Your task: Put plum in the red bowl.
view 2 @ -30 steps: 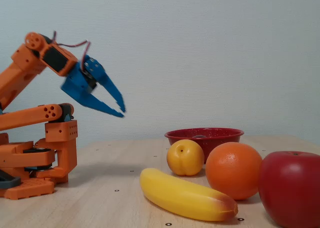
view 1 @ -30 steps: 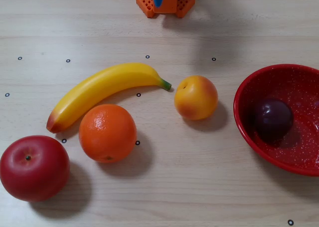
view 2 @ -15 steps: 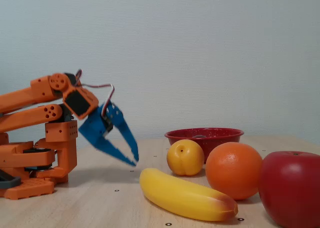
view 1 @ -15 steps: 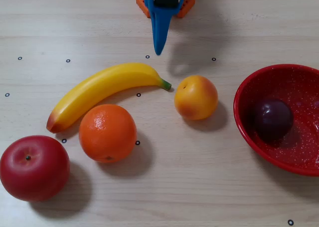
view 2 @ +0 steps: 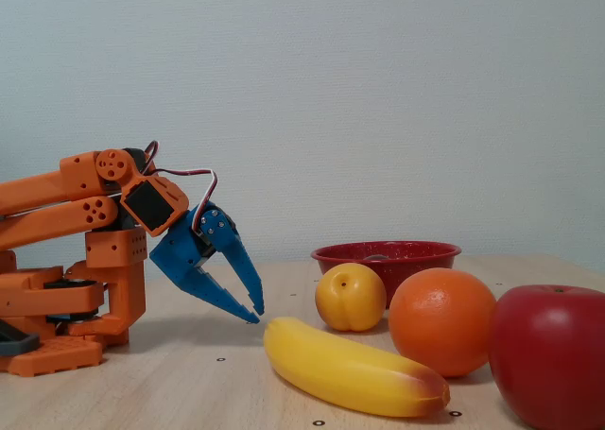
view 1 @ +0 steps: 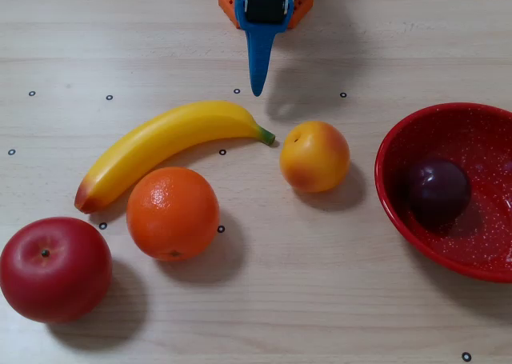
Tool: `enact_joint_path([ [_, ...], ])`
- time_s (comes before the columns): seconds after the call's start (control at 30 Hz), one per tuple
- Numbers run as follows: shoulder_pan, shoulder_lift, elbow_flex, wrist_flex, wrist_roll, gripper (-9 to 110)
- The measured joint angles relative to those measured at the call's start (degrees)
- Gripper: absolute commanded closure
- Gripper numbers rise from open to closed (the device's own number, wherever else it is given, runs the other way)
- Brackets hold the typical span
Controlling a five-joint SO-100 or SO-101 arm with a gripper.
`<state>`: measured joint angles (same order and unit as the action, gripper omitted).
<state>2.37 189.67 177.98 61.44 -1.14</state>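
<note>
Plum sits in the red bowl, gripper empty and low over the table.

The blue gripper [view 2: 257, 315] hangs tilted down just above the wood, its two fingers nearly closed with only a thin gap at the tips, nothing between them. In the overhead view the gripper [view 1: 258, 88] points down the frame; the banana [view 1: 164, 146] lies just past its tip and to the left, the peach [view 1: 314, 156] just beyond and to the right. Well off to the right of it sits the red bowl [view 1: 400, 208], with the plum [view 1: 437, 190] resting inside. Farther out on the left, the orange [view 1: 172, 212] and apple [view 1: 54, 269].
</note>
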Motion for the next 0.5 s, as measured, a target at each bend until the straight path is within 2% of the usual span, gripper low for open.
enact_joint_path([
  [0.5, -0.88, 0.0, 1.23, -2.64, 0.7, 102],
])
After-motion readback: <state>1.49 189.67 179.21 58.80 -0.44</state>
